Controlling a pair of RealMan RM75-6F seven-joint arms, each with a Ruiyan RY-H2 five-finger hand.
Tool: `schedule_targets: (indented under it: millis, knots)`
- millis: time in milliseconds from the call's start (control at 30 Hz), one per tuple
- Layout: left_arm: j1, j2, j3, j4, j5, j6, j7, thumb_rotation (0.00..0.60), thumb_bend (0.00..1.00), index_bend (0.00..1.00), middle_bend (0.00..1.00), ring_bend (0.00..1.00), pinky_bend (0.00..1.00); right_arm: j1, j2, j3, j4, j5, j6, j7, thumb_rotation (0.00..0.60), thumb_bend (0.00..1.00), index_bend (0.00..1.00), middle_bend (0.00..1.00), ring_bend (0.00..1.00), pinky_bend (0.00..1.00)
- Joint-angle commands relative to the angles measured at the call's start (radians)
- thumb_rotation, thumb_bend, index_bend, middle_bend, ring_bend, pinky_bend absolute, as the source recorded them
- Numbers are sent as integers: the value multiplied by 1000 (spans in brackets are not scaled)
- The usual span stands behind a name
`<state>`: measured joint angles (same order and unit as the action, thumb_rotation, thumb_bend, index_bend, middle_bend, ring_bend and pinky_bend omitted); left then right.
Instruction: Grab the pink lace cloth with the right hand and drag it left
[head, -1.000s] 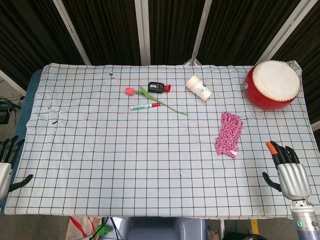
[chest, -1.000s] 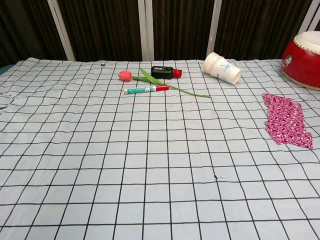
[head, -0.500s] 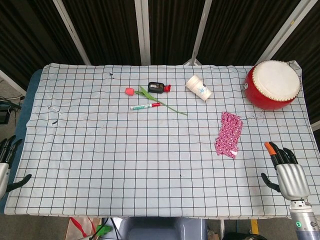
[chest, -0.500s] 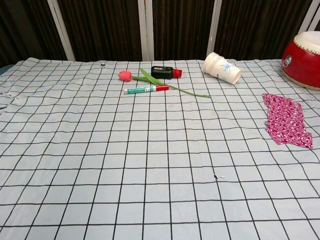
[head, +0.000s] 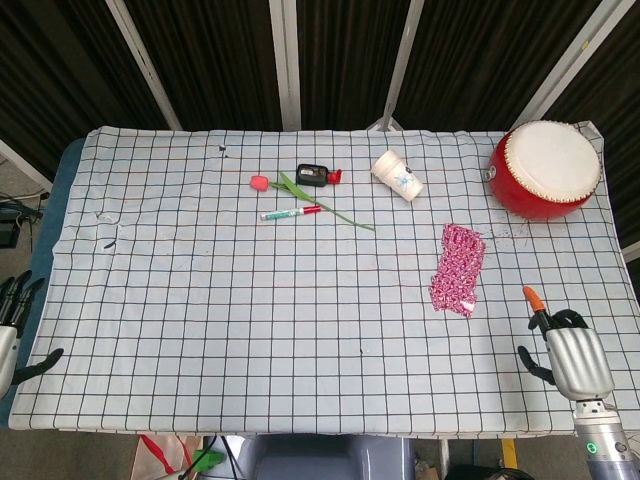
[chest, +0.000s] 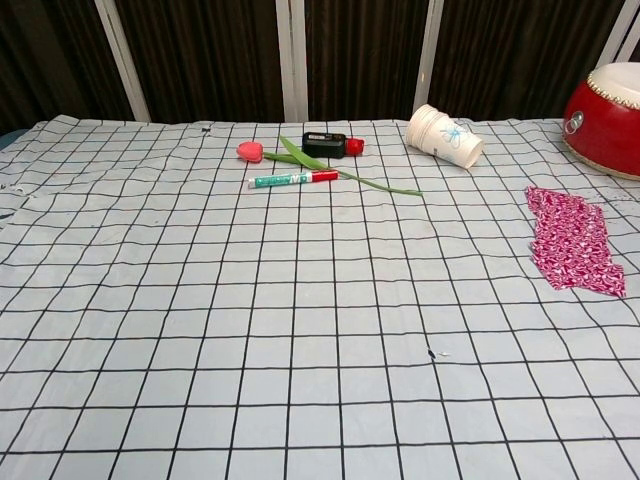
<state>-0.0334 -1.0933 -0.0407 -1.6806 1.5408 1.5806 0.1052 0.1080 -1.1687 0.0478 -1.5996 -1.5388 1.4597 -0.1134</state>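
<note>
Since the earlier frames the right hand (head: 572, 352) has crept leftward along the table's near edge, and its fingers look more curled in, only an orange-tipped one pointing up toward the cloth; it holds nothing, though whether it is fully closed I cannot tell. The pink lace cloth (head: 457, 268) has not shifted: it lies flat on the right part of the checked tablecloth (head: 250, 300), nearer the middle than the right edge, apart from the hand. By my reading the task has barely begun: the reach is under way, while grasp and leftward drag remain. Beyond the cloth sit a red drum (head: 545, 170) at the far right corner, a tipped paper cup (head: 397, 175), and a tulip (head: 300, 195) with a marker (head: 291, 212). The left hand (head: 12, 325) hangs empty, fingers spread, off the near left corner.
</note>
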Motion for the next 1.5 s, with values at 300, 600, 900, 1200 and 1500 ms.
schedule_targets:
  millis: [300,600,900,1200,1500]
  knots:
    - [-3,3,1,-1,-11,-15,-3,600,246,97,0,0,12,1,-31,10,3,23,0,-48,600,752,13,786,768,610]
    - [-11,14,3,-24,-37,-51,10,600,246,97,0,0,12,19,-14,0,-16,104,-102,-103,600,837,25,810,789,619]
    - [-4,8,-2,-4,-14,-16,-18,600,246,97,0,0,12,64,-43,0,-11,157,-196,-172,600,850,78,810,789,619]
    - [-3,7,-3,-2,-9,-11,-21,600,246,97,0,0,12,139,-74,10,-26,220,-307,-303,600,850,78,810,789,619]
    - [-2,9,-5,-2,-16,-11,-24,600,246,97,0,0,12,192,-99,20,-31,324,-393,-389,600,851,78,810,789,619]
